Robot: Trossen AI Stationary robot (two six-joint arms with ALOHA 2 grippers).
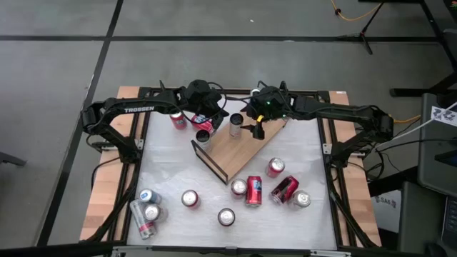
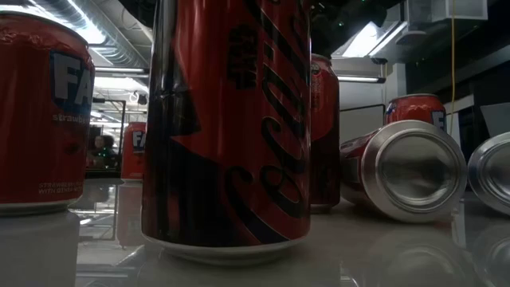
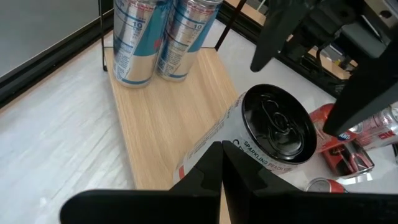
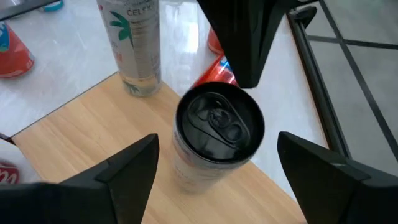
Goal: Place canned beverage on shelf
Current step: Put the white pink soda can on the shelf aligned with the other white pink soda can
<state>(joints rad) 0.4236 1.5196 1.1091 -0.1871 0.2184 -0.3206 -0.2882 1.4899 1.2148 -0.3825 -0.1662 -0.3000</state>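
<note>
R gripper (image 4: 214, 171) jaws wide abt black-top can (image 4: 214, 140) | on shelf (image 4: 93, 143)

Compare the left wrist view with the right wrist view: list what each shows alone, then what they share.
Left wrist only: two silver-blue cans upright at the shelf's railed end, and the shut left pincer. Right wrist only: a clear Celsius can on the shelf, and the open right pincer. Both: the black-topped can standing on the shelf.

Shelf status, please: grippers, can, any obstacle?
Right gripper open around black-topped can standing on shelf. Left gripper shut, close beside that can. Two silver cans at shelf's far end.
</note>
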